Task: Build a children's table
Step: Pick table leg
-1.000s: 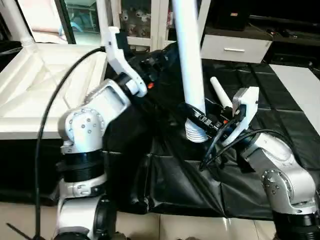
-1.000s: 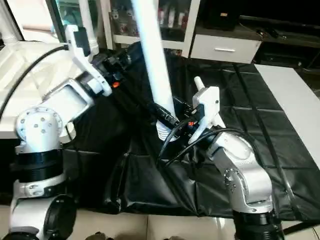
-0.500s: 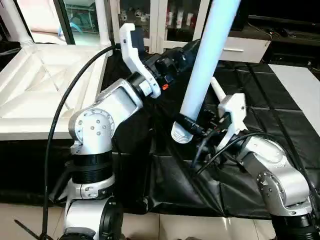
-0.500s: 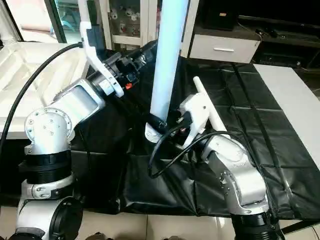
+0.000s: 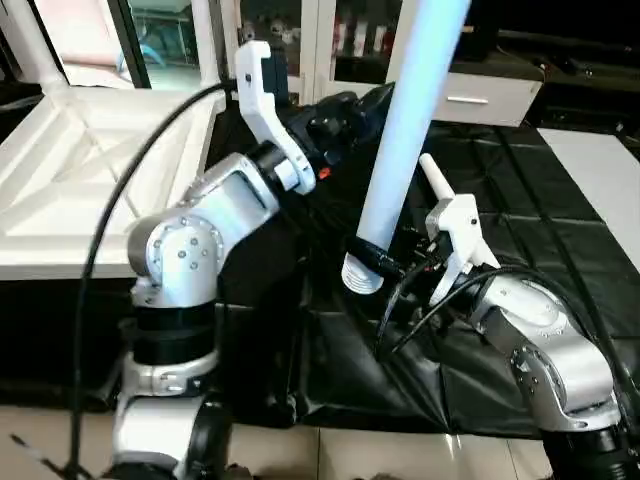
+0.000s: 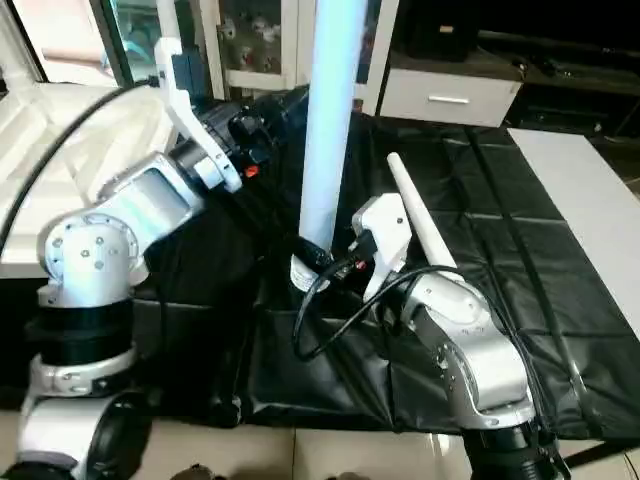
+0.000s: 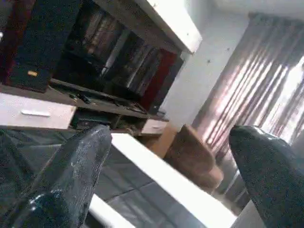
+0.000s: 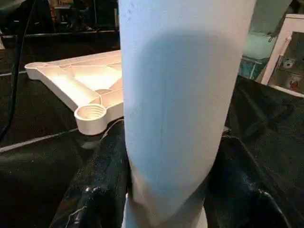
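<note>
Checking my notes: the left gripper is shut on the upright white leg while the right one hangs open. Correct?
Swapped. The right gripper is shut on the leg, as the right wrist view shows; the left gripper is open, holding nothing.

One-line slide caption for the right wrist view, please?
Right gripper clamps a white tube leg upright, with the tabletop's corner socket behind.

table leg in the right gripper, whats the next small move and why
Probably close the left gripper on the leg, to take it over from the right one. The right gripper holds it near its ribbed end, still clear of the top, while the left gripper is open.
</note>
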